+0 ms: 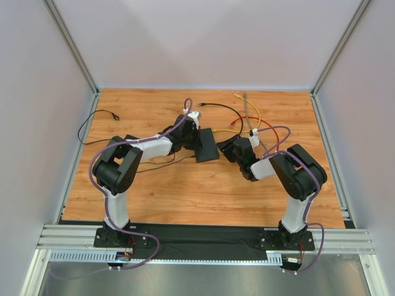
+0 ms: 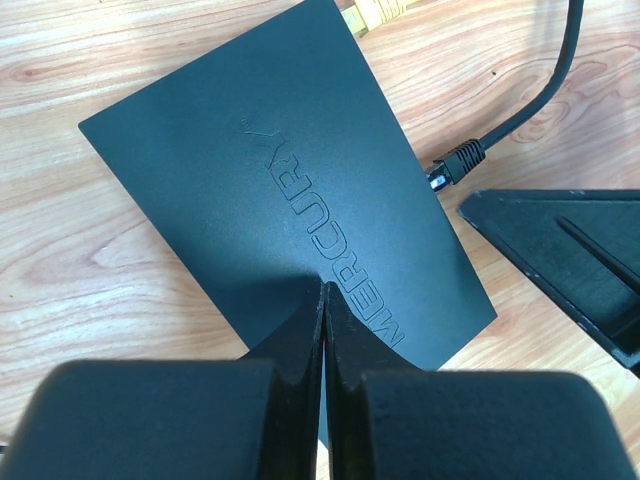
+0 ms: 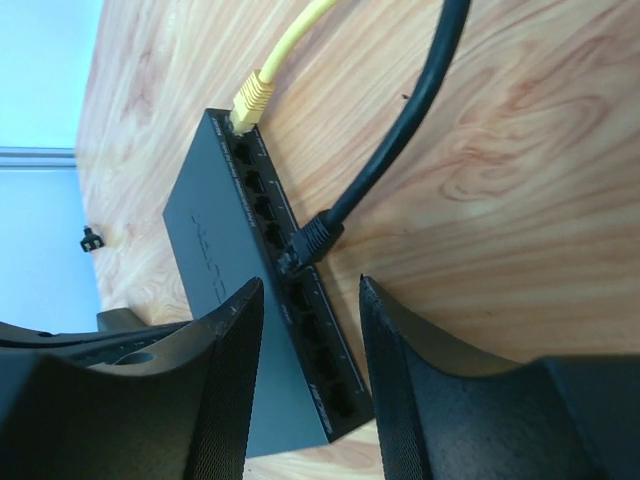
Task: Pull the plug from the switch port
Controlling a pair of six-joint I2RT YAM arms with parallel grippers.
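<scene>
Yellow plug [image 2: 375, 12] cut off by the top edge — black cable [image 2: 548, 82] too, upper right.

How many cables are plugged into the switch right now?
2. A yellow cable sits in the far end port of the switch; a black cable sits about mid-row. Other visible ports look empty, though the nearest ones are partly hidden.
</scene>
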